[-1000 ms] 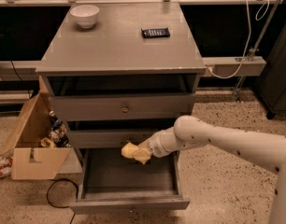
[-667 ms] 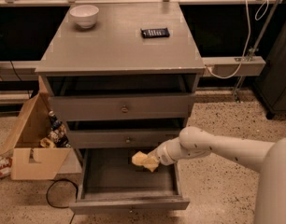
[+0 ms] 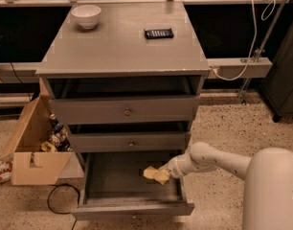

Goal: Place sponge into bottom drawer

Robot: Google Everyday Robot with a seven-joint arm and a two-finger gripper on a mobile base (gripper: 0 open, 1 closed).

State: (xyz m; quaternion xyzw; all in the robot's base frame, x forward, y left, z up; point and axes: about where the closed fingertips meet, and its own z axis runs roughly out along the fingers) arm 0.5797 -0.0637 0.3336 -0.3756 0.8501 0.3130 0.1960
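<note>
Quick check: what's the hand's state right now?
Hand: closed on the sponge, low inside the open bottom drawer, at its right side.

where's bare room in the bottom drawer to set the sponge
The drawer floor is bare on the left and middle, between its left wall and the sponge. The right side is crowded: the end effector reaches in there, at the sponge.

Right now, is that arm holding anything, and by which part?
Yes: the tool grips the yellow sponge by its right end, low inside the open bottom drawer.
</note>
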